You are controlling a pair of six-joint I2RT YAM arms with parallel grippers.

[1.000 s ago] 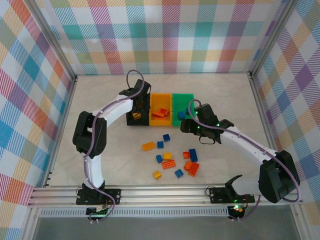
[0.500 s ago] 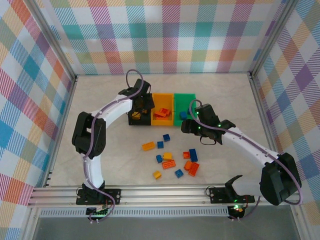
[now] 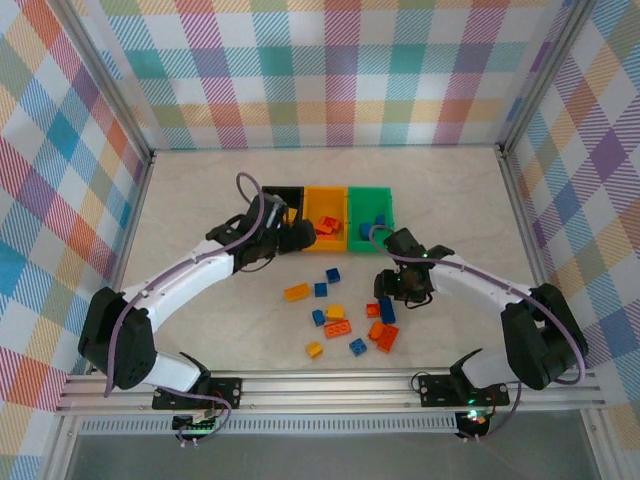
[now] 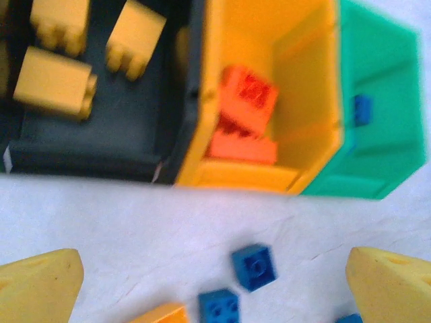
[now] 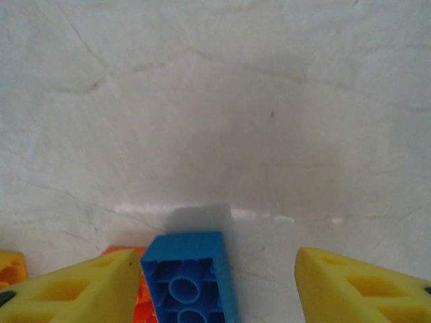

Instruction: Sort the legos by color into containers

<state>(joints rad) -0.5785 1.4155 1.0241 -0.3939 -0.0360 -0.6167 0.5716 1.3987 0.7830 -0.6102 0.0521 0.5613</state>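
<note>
Left gripper (image 3: 298, 238) has backed off the black bin (image 3: 288, 192) and now hangs just near-left of the orange bin (image 3: 325, 200), with the arm swung low. Right gripper (image 3: 397, 293) has left the green bin (image 3: 368, 198) and dropped onto the pile (image 3: 340, 320), well to the near-right of the orange bin. My read: both drops are done and the next picks are starting. About a dozen bricks remain on the table (image 3: 200, 200).

Left wrist view:
- Left fingers (image 4: 40, 289) stand wide apart with nothing between them, only the table and a few loose bricks below.
- The black bin, left of the orange bin, holds three yellow bricks (image 4: 57, 81).
- The orange bin holds orange-red bricks (image 4: 246, 101).
- The green bin, right of the orange bin, shows one binned blue (image 4: 362, 109). It is blurred, and the wall may hide more.
- Two loose blues (image 4: 254, 266) lie on the near side of the orange bin, between it and the fingers. They are the nearest pick for this arm.

Right wrist view:
- Right fingers (image 5: 87, 289) are apart and straddle a blue brick (image 5: 188, 276) lying underside up.
- The brick sits close against one finger, with a clear gap to the other, so it is not clamped yet.
- An orange-red neighbour (image 5: 128, 251) touches or nearly touches the brick on the tight side. I cannot tell which.
- The risk is that closing pinches or drags that neighbour along.
- This brick should go to the green bin, the one right of the orange bin.
</note>
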